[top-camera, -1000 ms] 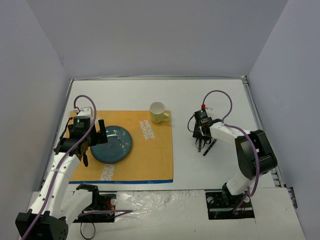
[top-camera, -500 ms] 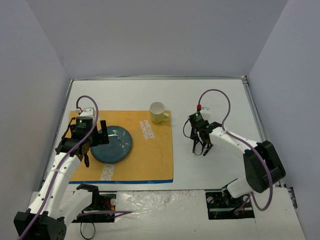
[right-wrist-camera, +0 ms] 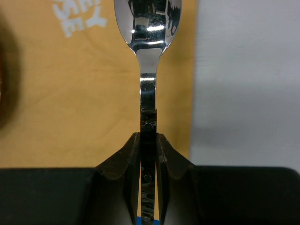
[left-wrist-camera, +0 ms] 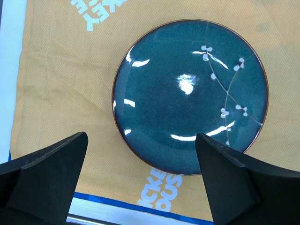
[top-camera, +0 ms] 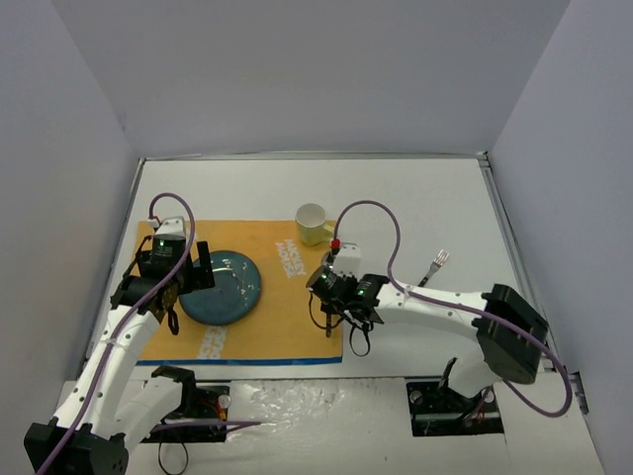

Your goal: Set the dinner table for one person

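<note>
Currently right gripper (right-wrist-camera: 148, 137) pinches spoon (right-wrist-camera: 148, 61) handle above placemat (right-wrist-camera: 70, 93) edge, probably to lay beside plate (left-wrist-camera: 187, 93); left gripper (left-wrist-camera: 141, 137) wide, empty.

The plate (left-wrist-camera: 190, 93) is glazed deep teal-blue, with thin pale branches and small white blossoms. The placemat (left-wrist-camera: 61, 70) is orange-yellow, blue-edged, with white lettering. The mug (top-camera: 314, 224) is pale yellow, the spoon (right-wrist-camera: 148, 18) mirror-bright silver with a black handle, the bench (top-camera: 445, 198) plain white.
</note>
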Action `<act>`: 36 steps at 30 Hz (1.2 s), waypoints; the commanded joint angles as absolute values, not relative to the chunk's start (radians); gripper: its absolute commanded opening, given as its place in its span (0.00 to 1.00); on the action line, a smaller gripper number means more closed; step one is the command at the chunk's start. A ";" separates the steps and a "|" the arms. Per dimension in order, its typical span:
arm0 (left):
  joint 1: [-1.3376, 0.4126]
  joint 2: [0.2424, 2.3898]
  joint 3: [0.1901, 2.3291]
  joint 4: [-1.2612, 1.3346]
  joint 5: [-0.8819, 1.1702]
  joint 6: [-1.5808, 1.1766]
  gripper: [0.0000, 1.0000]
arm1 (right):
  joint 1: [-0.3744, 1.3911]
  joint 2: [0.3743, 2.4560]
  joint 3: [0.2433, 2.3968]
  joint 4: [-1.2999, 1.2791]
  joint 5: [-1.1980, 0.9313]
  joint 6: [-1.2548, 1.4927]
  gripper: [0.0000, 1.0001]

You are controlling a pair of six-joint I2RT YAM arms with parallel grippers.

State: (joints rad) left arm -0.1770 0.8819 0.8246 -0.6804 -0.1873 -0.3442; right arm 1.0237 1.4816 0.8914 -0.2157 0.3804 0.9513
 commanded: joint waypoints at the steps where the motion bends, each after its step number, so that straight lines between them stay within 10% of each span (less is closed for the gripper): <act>1: -0.192 0.858 0.870 -0.672 -0.224 -0.362 0.97 | 1.106 1.624 1.021 -0.202 0.494 1.074 0.00; 36: -0.224 0.804 0.859 -0.672 -0.262 -0.364 0.97 | 1.131 1.931 1.264 -0.254 0.460 0.992 0.00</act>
